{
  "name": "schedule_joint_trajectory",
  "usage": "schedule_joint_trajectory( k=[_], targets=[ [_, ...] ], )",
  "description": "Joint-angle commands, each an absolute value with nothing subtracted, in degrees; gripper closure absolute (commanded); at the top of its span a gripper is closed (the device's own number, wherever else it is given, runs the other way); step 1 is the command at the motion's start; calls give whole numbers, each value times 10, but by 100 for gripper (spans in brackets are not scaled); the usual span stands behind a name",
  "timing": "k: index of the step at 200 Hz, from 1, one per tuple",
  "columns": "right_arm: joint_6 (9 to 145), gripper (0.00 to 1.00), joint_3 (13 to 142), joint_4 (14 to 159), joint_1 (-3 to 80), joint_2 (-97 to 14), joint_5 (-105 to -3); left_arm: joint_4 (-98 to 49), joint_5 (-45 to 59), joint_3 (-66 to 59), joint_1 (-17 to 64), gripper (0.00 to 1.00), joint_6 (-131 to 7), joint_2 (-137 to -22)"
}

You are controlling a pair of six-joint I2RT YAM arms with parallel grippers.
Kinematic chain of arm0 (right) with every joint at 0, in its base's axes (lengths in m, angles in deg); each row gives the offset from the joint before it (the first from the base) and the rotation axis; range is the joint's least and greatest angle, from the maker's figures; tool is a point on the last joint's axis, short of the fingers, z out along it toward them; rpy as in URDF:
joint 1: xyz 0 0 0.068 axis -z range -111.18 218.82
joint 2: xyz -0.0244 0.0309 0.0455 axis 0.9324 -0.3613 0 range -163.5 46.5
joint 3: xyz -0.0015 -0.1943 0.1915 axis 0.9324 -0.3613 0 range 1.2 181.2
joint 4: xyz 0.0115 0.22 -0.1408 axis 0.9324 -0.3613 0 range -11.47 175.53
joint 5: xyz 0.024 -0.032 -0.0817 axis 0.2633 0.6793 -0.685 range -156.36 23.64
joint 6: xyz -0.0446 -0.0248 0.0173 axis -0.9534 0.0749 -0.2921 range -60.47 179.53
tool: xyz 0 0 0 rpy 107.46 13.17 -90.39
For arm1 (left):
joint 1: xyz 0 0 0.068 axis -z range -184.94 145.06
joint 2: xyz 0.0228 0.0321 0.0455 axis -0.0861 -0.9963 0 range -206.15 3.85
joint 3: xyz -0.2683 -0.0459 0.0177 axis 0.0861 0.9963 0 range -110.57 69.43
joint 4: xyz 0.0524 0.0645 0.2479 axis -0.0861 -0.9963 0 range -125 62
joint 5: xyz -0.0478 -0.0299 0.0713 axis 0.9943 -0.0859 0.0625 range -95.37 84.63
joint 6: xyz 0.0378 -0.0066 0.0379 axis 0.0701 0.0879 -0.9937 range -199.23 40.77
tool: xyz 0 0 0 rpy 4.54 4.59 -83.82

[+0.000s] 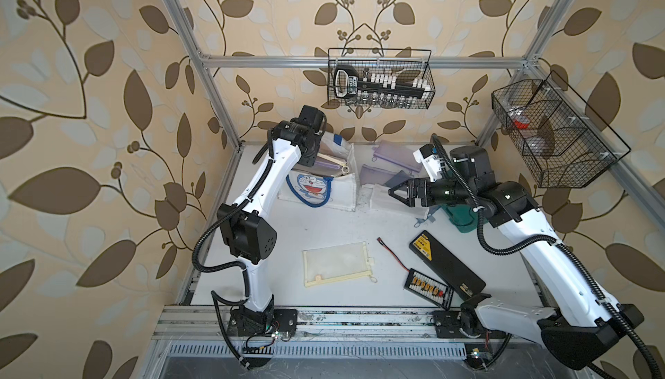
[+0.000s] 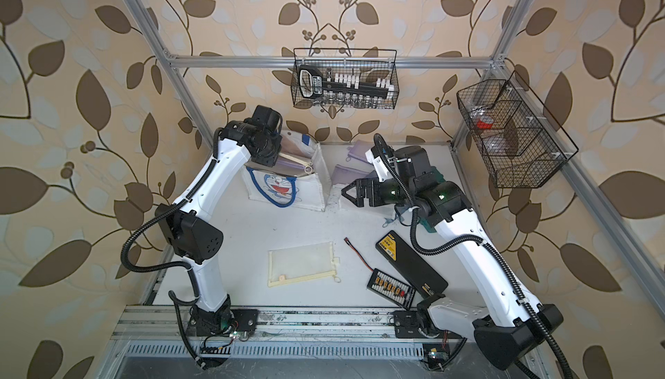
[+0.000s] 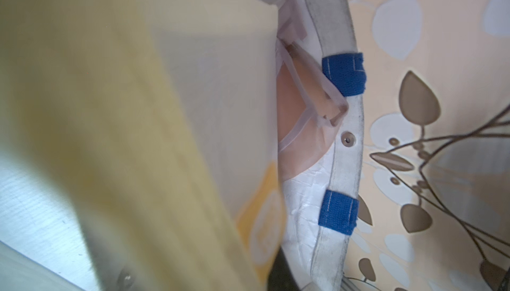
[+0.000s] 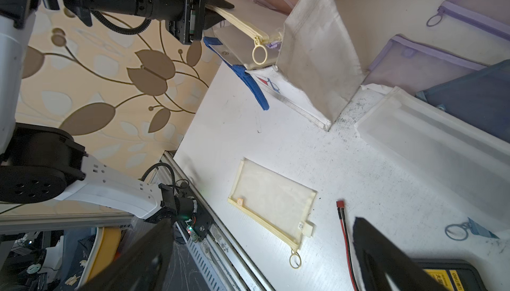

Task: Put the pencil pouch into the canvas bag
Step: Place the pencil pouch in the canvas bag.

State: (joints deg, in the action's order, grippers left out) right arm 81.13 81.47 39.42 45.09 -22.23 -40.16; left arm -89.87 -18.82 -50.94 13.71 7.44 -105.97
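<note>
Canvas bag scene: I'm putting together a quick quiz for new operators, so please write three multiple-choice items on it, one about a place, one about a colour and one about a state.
1. Where is the yellow pouch that sits between the jaws of the left gripper?
A. hanging on the wall
B. at the open top of the canvas bag
C. on the floor

2. What colour are the bag's handles?
A. red
B. green
C. blue

3. How does the right gripper stand?
A. jaws open, nothing between them
B. shut on a pen
C. shut on a cup

Answers:
1 B: the right wrist view shows the pouch slanting into the bag's mouth.
2 C: both wrist views show blue straps.
3 A: its own wrist view shows the jaws spread wide and empty.
</note>
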Motion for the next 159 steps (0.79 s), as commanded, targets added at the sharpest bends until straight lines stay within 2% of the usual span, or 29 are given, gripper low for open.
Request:
schedule_joint_trajectory(
  k=[1,64,83,96,115,159],
  targets=[
    [809,0,810,400,452,-227,-390,-906,-187,-498,135,77,84,-1063],
    [806,0,794,400,452,-221,-396,-883,-154,-484,134,26,-18,-1032],
    [806,0,789,403,453,-222,-396,-884,-144,-456,133,16,-69,-997],
    [805,0,780,407,452,-222,-395,-886,-124,-438,133,13,-102,-971],
    [799,1,762,416,451,-227,-383,-880,-78,-391,133,14,-149,-913],
    [782,1,706,438,429,-262,-369,-768,90,-173,136,10,-230,-716]
  ],
)
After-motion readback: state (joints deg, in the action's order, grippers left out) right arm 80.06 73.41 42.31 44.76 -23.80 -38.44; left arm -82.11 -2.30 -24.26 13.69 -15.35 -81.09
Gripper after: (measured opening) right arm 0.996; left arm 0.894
